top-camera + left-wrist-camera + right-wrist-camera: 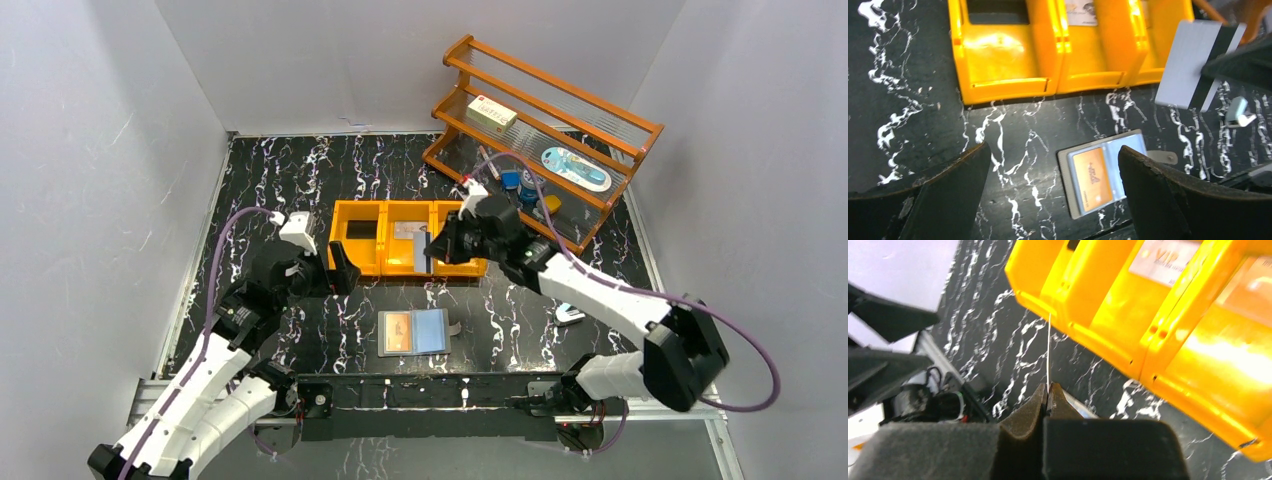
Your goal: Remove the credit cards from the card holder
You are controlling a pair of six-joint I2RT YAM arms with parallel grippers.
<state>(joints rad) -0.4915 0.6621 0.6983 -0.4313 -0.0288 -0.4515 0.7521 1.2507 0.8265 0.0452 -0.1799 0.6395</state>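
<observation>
From above, the card holder (414, 331) lies open on the table (300, 170), a tan-orange card (398, 331) in its left leaf; the right tool (434, 247) hangs at the front of the orange bin (400, 268). Left wrist: the left tool (1053, 150) gapes wide, gripping nothing, by the bin's front left corner; a silvery card (1193, 65) with a black stripe hangs beyond. Right wrist: the right tool is pinched on that card, seen edge-on.

A lab test cell — white walls (90, 150) box in a marbled table (300, 170) with robot arms (600, 290) bolted on.
</observation>
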